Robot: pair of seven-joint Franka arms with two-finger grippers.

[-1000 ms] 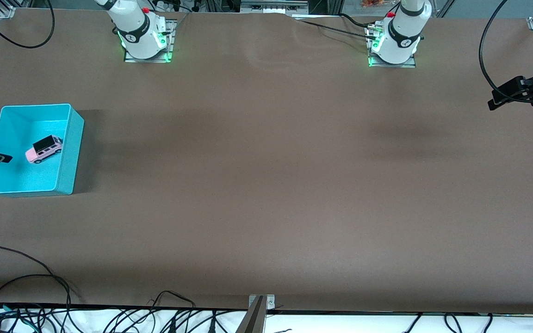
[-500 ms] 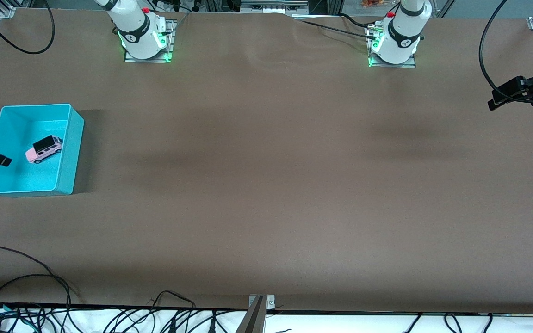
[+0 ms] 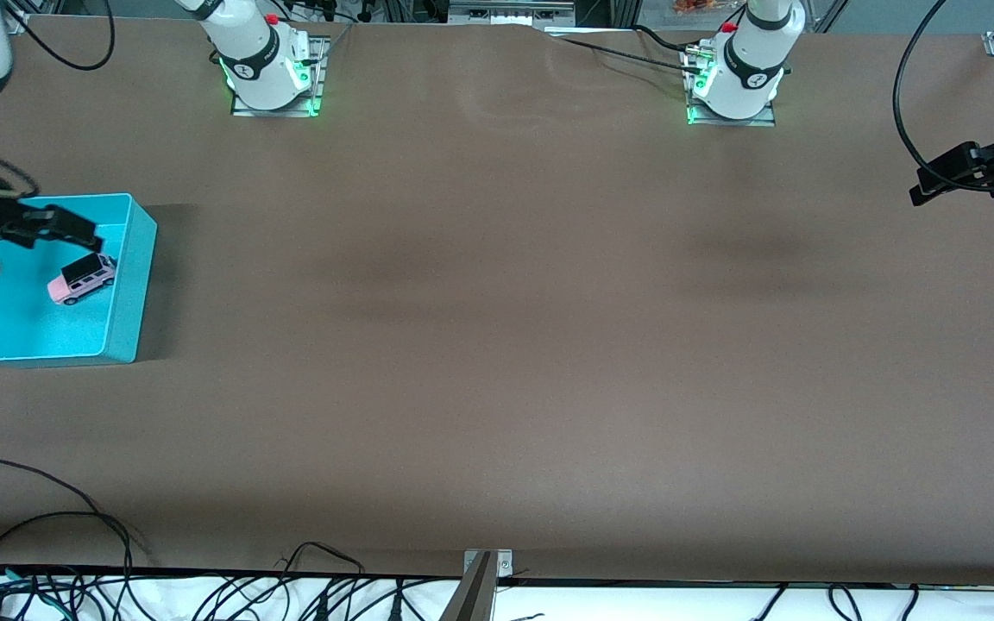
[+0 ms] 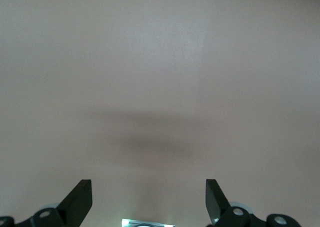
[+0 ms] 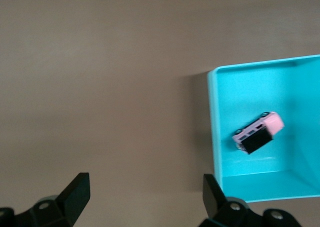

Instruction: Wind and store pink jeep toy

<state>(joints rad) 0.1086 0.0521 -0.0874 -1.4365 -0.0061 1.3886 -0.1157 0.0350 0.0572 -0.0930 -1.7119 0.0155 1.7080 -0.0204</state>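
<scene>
The pink jeep toy [image 3: 81,279] [image 5: 258,134], with its black roof, stands on the floor of the turquoise bin [image 3: 136,285] [image 5: 213,122] at the right arm's end of the table. My right gripper [image 3: 83,231] [image 5: 144,193] hangs open in the air by the bin's rim. It touches nothing, and only bare table shows between its fingers. My left gripper [image 3: 928,183] [image 4: 148,199] waits open and empty above bare table at the left arm's end.
The two arm bases [image 3: 268,69] [image 3: 734,82] stand at the edge farthest from the front camera. Loose black cables [image 3: 74,517] lie along the nearest edge, beside a metal bracket [image 3: 487,565]. Another cable [image 3: 902,103] loops near the left gripper.
The right gripper has swung in from the table's end to hang by the bin's rim, and more of its arm now shows. Jeep, bin and left arm have not moved.
</scene>
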